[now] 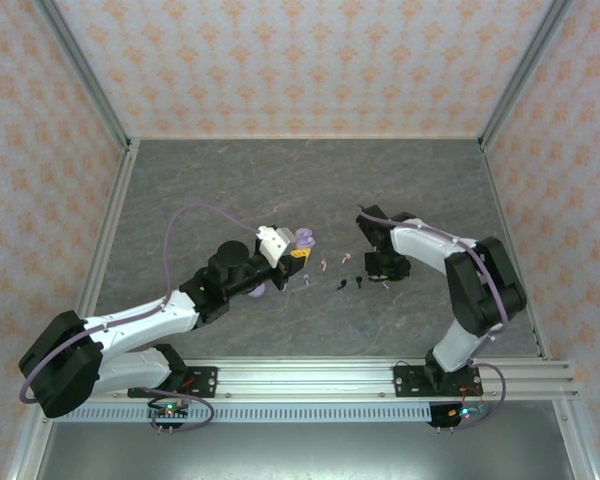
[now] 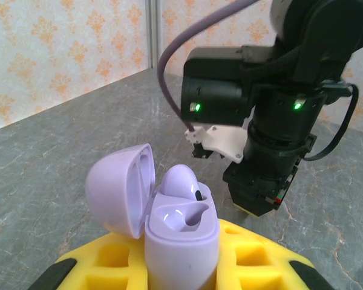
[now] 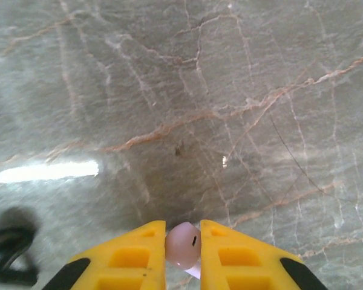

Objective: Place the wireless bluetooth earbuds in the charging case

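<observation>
Clamping lavender charging case (image 2: 183, 235), lid (image 2: 118, 181) open, in closed left gripper (image 2: 181, 266). Pinching pale pink earbud (image 3: 183, 243) between yellow fingers (image 3: 127, 260) of closed right gripper (image 3: 183, 257), near marble table (image 3: 169, 90). Noting loose earbuds (image 1: 342, 285) between arms.

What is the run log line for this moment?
left fingers: shut on open purple case | right fingers: shut on earbud | loose earbuds: on table

Place: robot lab test cell.
Walls: floral-patterned panels (image 1: 280, 60) between aluminium frame posts (image 1: 85, 75).
Surface: grey marble-look tabletop (image 1: 280, 180).
Mounting: left arm (image 1: 140, 320) and right arm (image 1: 460, 270) bolted to an aluminium rail (image 1: 310, 378).
</observation>
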{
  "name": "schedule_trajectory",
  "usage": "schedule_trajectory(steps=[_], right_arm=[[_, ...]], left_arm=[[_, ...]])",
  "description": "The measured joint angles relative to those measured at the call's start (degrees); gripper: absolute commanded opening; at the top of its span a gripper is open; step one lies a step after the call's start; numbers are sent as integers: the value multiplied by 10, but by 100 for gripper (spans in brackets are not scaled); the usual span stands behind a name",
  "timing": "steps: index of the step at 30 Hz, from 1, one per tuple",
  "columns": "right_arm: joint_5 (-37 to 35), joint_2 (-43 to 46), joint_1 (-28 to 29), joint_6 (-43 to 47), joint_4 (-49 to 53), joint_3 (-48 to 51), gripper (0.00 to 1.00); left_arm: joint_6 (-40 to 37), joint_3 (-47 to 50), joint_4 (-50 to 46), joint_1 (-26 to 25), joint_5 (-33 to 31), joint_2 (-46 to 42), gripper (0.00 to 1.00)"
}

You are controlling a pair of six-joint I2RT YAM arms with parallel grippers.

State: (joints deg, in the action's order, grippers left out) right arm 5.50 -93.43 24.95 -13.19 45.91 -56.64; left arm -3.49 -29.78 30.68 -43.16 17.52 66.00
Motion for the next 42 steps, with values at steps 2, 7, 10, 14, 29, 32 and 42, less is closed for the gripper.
schedule_trajectory(steps=[2,7,10,14,29,32,42], right_arm=[[21,49,-4,0,-10,2,16],[134,200,-19,-10,-78,-2,16],[219,256,-19,-38,-140,-5,16],[301,297,-16,-85,-222,-6,16],[359,319,62,-166,-390,2,16],[351,319,70,-166,-392,5,16],[328,314,88,-156,-391,18,16]], left_arm=[[2,0,1,0,0,0,0],[6,-1,15,0,7,1,0],[7,-6,25,0,18,9,0],[11,-20,41,0,31,26,0],[37,-46,83,0,48,64,0],[41,-47,87,0,48,64,0],[52,-48,98,0,47,65,0]])
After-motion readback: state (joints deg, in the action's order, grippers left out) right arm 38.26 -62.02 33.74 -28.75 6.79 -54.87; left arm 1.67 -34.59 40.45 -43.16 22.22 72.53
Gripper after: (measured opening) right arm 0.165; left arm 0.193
